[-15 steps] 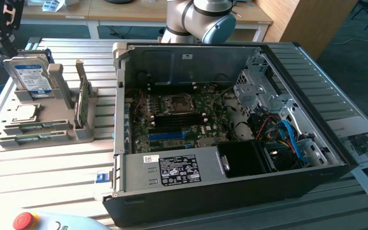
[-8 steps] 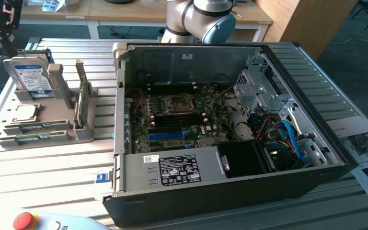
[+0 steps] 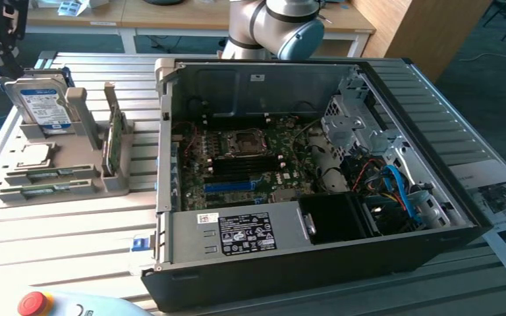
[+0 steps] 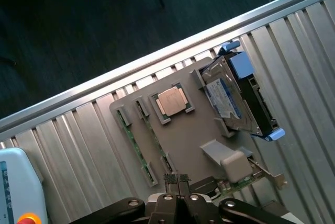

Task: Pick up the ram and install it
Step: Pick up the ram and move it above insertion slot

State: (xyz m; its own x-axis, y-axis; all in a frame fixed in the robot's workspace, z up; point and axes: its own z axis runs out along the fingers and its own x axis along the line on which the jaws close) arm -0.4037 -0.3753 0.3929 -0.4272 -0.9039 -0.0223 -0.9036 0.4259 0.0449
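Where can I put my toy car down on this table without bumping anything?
The big bare patch of table lies between the grey parts holder, the open computer case and the red-button box. A narrower strip runs beside the case on the exterior view's right, up to the papers. Inside the case and on the holder it is crowded.

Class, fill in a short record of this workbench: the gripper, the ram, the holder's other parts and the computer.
gripper: shut, empty, hovering over the grey holder
ram sticks: two, standing on edge in the holder, untouched
hard drive: standing upright in the holder
processor chip: flat on the holder
computer case: open, motherboard exposed
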